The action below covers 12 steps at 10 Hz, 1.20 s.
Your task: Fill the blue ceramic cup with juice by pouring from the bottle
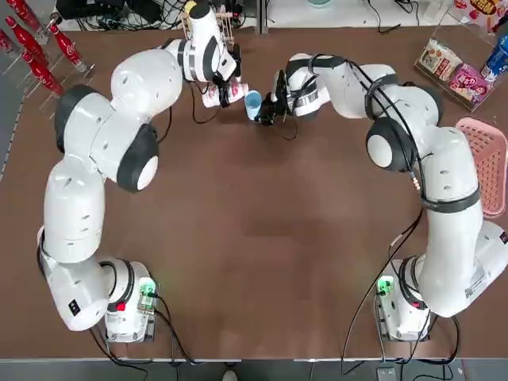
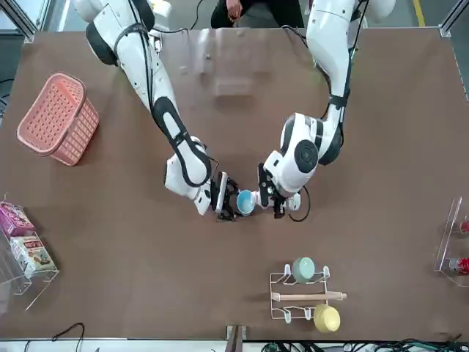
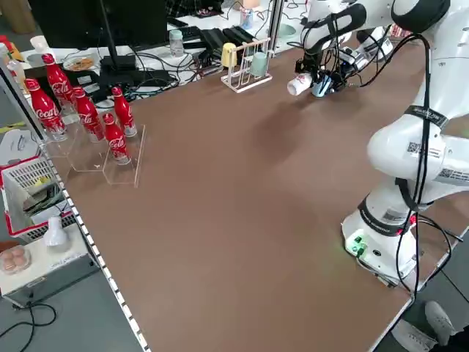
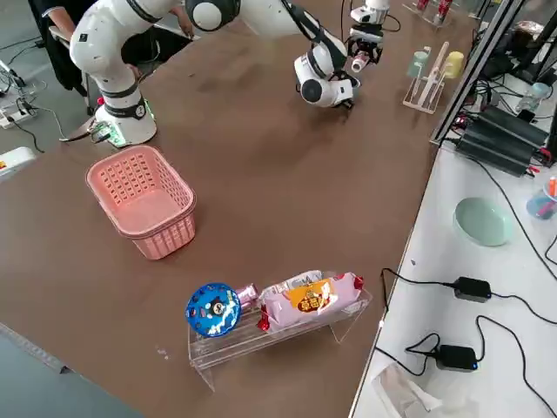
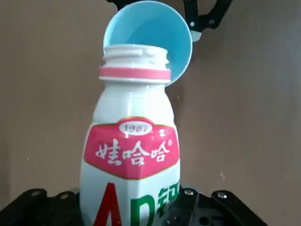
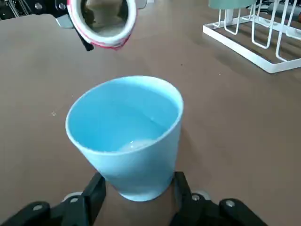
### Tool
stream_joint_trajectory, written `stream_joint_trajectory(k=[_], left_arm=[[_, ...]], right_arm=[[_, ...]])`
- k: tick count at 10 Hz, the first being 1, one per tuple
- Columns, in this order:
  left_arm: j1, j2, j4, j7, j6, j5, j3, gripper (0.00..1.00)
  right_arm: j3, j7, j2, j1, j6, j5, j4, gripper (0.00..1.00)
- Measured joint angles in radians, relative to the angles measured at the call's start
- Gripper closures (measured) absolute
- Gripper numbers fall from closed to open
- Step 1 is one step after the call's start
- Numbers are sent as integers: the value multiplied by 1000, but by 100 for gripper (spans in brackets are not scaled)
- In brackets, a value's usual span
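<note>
- With 12 o'clock away from the robot's bases, the blue cup (image 6: 136, 165) is held above the counter (image 1: 262, 238) near its 12 o'clock side, pinched by the right pincer (image 6: 140, 183) and tilted.
- The uncapped white bottle (image 5: 131, 108) is pinched by the left pincer (image 5: 129, 202) at the cup's 9 o'clock, its mouth turned towards the cup's opening.
- Some whitish liquid (image 6: 136, 144) is seen inside the cup.
- The white rack (image 2: 297, 297) is seen at the cup's 11 o'clock.

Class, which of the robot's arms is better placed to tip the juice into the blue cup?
The left: its gripper holds the bottle, mouth at the blue cup. The right gripper grips that cup, so it seems suited to steadying.
</note>
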State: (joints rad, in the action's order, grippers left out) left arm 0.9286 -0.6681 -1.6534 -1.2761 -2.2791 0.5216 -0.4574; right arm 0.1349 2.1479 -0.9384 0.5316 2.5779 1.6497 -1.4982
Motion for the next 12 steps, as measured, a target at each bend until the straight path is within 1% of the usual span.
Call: stream_joint_trajectory(k=[3, 6, 12], left_arm=[[7, -17, 5, 0, 0, -19, -7, 56], [12, -18, 10, 14, 0, -45, -9, 56], [53, -29, 19, 144, 0, -48, -43, 56]], right_arm=[[0, 0, 0, 0, 0, 0, 0, 32], [0, 0, 0, 0, 0, 0, 0, 32], [0, 0, 0, 0, 0, 0, 0, 32]])
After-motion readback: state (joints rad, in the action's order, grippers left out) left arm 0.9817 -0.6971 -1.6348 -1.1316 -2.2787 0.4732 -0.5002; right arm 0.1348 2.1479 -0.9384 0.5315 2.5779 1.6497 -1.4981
